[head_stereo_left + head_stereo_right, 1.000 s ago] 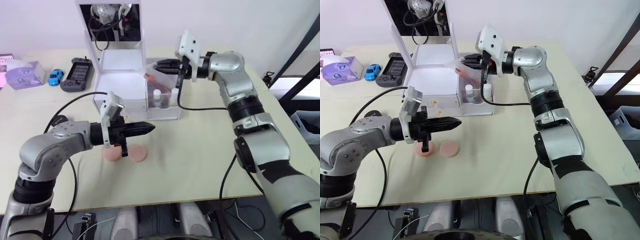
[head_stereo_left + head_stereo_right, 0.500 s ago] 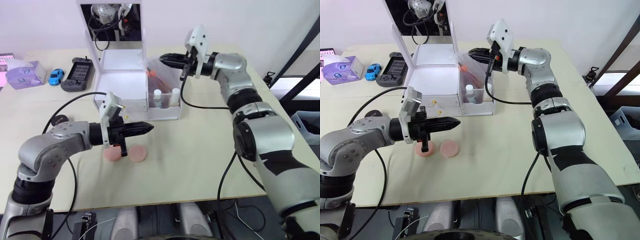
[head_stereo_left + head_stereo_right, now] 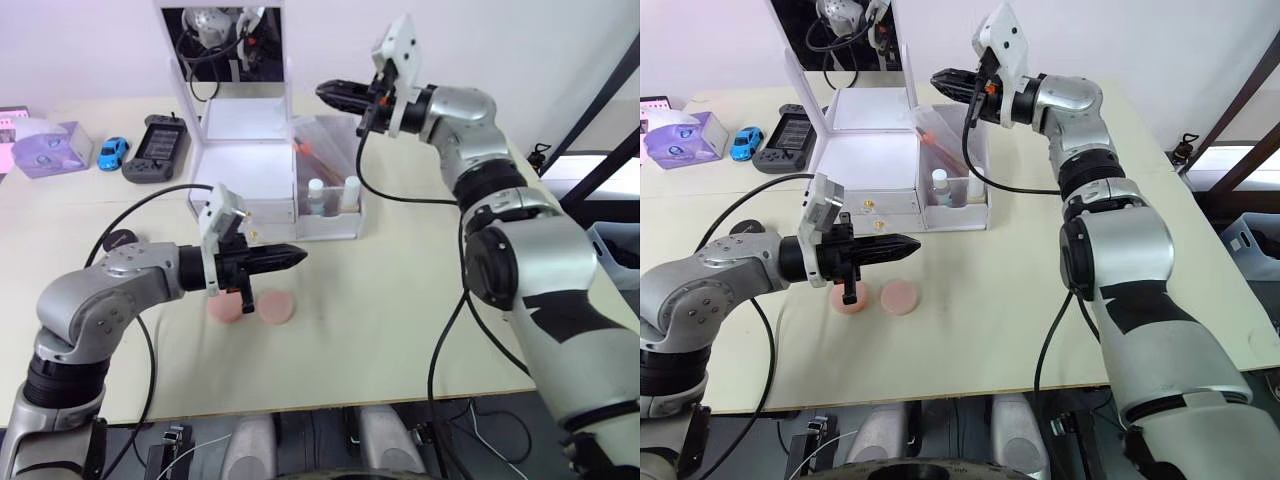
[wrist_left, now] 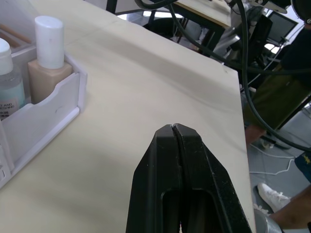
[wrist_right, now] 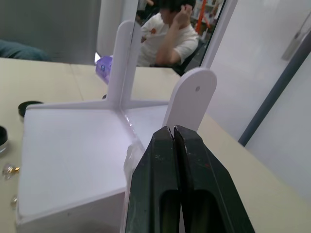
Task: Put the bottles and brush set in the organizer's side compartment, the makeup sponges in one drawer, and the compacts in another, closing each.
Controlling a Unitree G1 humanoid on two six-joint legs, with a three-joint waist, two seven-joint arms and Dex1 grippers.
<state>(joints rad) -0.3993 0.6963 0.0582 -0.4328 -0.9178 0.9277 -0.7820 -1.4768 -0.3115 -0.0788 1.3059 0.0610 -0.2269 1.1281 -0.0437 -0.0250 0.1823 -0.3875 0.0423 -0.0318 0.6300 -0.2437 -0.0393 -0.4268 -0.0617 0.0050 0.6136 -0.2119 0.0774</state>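
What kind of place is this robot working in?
Probably a robotics lab or office test space. A cream table holds a white makeup organizer as a staged task, with a game controller and toy car lying about, cables trailing nearby.

Two sponges [image 3: 262, 306], two bottles [image 3: 332, 192]

lab/office: cables [image 4: 243, 43], seated person [image 5: 170, 36]

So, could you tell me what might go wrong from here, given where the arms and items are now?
The left gripper is held well above the two makeup sponges, with its fingers shut; if lowered like that, it could nudge them rather than grasp. The brush set leans out of the side compartment, so the right gripper above it, or its cable, could snag it.
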